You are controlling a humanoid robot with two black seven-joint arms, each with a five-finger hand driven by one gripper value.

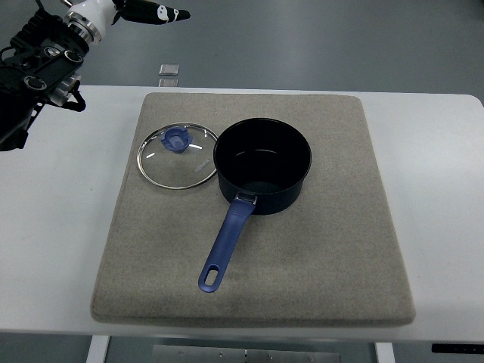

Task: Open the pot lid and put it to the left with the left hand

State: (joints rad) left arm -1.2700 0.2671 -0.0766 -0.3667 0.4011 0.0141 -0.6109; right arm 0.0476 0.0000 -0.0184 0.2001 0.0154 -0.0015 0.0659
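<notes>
A dark blue pot [263, 165] stands uncovered near the middle of the grey mat [302, 257], its blue handle [227, 242] pointing toward the near edge. The glass lid [177, 156] with a blue knob lies flat on the mat just left of the pot, its rim close to the pot's side. My left hand [155, 13] is raised at the top left, far beyond the lid, with dark fingers stretched out to the right and holding nothing. Its arm enters from the left edge.
The mat lies on a white table [53, 227]. A small grey square object [169, 69] sits on the floor beyond the table's far edge.
</notes>
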